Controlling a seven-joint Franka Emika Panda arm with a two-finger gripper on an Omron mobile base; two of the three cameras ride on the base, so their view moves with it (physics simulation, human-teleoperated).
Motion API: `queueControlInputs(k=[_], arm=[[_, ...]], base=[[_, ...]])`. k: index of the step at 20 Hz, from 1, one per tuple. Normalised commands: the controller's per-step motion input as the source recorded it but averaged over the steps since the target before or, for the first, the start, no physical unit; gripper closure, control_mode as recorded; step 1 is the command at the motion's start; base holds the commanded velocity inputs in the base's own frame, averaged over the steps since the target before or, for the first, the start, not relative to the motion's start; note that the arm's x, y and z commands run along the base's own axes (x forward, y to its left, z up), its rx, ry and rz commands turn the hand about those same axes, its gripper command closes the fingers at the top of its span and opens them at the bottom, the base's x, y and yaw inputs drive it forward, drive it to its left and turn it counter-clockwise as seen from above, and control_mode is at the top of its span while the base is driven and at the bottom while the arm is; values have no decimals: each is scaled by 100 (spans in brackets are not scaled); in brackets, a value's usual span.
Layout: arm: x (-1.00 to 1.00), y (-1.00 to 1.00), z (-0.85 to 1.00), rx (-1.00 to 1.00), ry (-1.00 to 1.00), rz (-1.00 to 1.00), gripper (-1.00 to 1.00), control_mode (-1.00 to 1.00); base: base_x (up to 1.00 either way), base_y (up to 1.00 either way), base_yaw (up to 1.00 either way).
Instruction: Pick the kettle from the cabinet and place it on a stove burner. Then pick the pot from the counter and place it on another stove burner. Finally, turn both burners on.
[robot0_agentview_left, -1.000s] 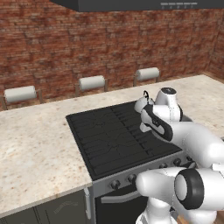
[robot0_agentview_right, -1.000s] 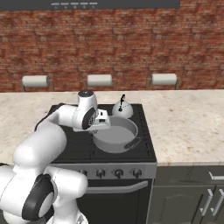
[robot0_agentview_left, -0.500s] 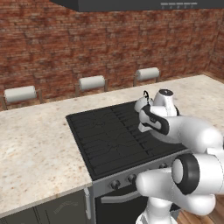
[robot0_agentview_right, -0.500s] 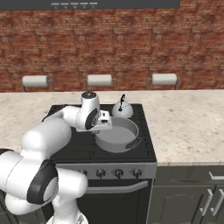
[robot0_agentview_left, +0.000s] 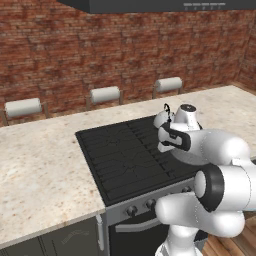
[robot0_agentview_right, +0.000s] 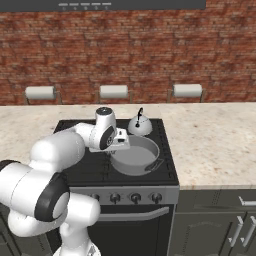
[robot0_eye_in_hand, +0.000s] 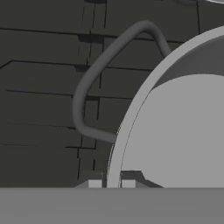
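Hand view: the fingers (robot0_eye_in_hand: 108, 183) straddle the pot (robot0_eye_in_hand: 175, 131) rim, seemingly pinching it, on a stove burner (robot0_eye_in_hand: 39, 87); rigid, smooth metal, probably slippery, so the loop handle (robot0_eye_in_hand: 94, 78) just beyond them offers surer hold.

Base views flank the stove (robot0_agentview_left: 135, 155); hand view hugs pot (robot0_eye_in_hand: 175, 127).

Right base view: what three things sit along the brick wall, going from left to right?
Three white-backed stools: left stool → middle stool → right stool.
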Motion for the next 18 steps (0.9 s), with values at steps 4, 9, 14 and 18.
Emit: queueControlInputs(k=[4,9,14,18], arm=[[9,-6,-18,-1,0,0,100,-100],[16,-6,-16,-1,0,0,100,-100],[18,-7,-14,0,0,0,100,-100],[15,-5,-13,0,0,0,100,-100]], base=[[0,0,0],[0,0,0],[0,0,0],[0,0,0]])
